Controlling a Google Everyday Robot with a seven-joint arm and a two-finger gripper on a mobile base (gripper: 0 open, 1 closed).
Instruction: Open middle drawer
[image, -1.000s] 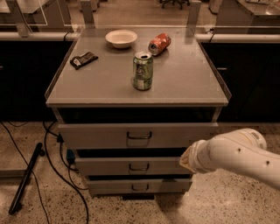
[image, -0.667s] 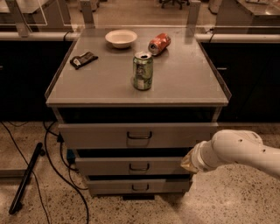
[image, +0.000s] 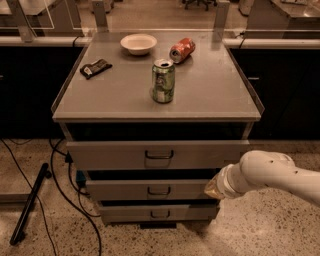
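Only the arm (image: 270, 175) has shifted in the last second: its tip has dropped slightly and edged toward the cabinet, while the 3 drawers and everything on top sit as they did.

There is 1 view, the camera view. The gripper (image: 213, 189) sits at the right end of the middle drawer (image: 125, 190), level with its front and well to the right of the handle (image: 159, 190). Whether it touches the front I cannot tell, and whether it is open or closed I cannot tell either. It holds nothing that can be seen.

The middle drawer is the 2nd of 3 grey fronts, under the top drawer (image: 110, 155) and above the bottom drawer (image: 125, 213). It looks shut: its front lines up with the stepped stack, and no drawer interior shows. The handle is free, with nothing hooked in it.

On the cabinet top (image: 215, 95) a green can (image: 163, 81) stands upright near the middle. A red can (image: 182, 50) lies on its side behind it, with a bowl (image: 138, 43) to its left and a dark packet (image: 95, 68) farther left.

By my judgement the task is in its approach step, with nothing of the opening itself done. The gripper must yet travel left to the handle, take hold, and pull the drawer out.
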